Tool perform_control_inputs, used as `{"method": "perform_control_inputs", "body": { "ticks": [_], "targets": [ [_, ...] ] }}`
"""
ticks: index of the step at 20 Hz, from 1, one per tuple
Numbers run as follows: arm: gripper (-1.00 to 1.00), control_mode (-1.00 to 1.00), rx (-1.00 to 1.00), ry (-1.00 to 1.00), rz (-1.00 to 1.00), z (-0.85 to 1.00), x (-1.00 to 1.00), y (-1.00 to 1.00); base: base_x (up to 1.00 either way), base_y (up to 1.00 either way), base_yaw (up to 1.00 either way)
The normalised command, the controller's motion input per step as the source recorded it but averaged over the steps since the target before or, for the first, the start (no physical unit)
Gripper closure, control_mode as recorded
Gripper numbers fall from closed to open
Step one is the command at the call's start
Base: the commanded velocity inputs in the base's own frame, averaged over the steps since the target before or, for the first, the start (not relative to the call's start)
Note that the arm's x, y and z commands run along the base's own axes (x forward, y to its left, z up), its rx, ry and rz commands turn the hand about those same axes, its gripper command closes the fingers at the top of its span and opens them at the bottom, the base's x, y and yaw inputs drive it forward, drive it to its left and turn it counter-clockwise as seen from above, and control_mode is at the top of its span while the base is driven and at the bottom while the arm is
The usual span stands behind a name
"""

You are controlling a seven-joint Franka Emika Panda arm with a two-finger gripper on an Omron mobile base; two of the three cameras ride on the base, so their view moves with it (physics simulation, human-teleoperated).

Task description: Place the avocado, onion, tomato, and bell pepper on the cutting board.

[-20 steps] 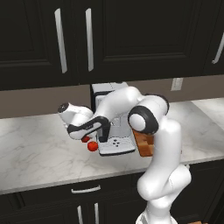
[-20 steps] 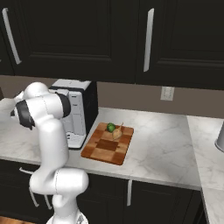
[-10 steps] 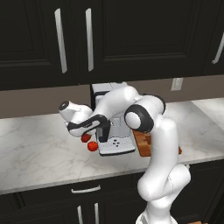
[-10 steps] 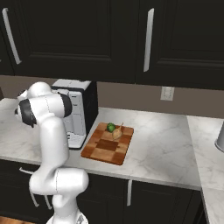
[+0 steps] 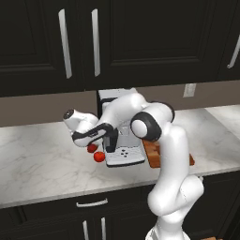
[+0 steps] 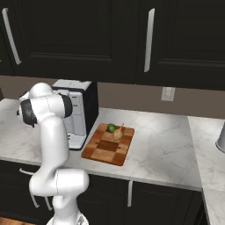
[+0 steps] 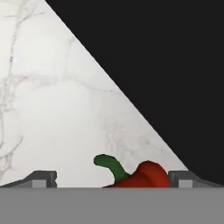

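Observation:
My gripper (image 5: pixel 92 142) reaches left of the coffee machine, low over the counter. It is open, with the dark red bell pepper (image 5: pixel 92 148) right at its fingertips. In the hand view the bell pepper (image 7: pixel 139 176) and its curved green stem lie between the two tips of the gripper (image 7: pixel 113 179), and the pepper's side is up against the right tip. The bright tomato (image 5: pixel 99 157) rests on the marble just in front of the pepper. The cutting board (image 6: pixel 100 153) lies right of the machine. The green avocado (image 6: pixel 111 128) and the tan onion (image 6: pixel 117 133) sit at its far end. The arm partly hides the cutting board (image 5: pixel 152 151) in the left base view.
A black and silver coffee machine (image 6: pixel 81 110) stands against the wall between the gripper and the board. Dark upper cabinets (image 5: pixel 117 42) hang above. White marble counter (image 6: pixel 167 140) runs on to the right. A metal vessel (image 6: pixel 221 138) sits at the far right edge.
The hand has barely shifted over the pepper. The vegetables lie where they were.

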Motion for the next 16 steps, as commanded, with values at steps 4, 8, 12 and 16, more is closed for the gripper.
{"method": "perform_control_inputs", "body": {
  "ticks": [4,8,12,16],
  "targets": [
    [-1.00,-1.00,0.00,0.00,0.00,-0.36,0.00,0.00,0.00,0.00,0.00],
    [-1.00,-1.00,0.00,0.00,0.00,-0.17,0.00,0.00,0.00,0.00,0.00],
    [-1.00,-1.00,0.00,-0.01,0.00,-0.11,0.00,0.00,0.00,0.00,0.00],
    [-1.00,-1.00,0.00,-0.04,0.00,-0.17,0.00,0.00,0.00,0.00,0.00]
  ]
}}
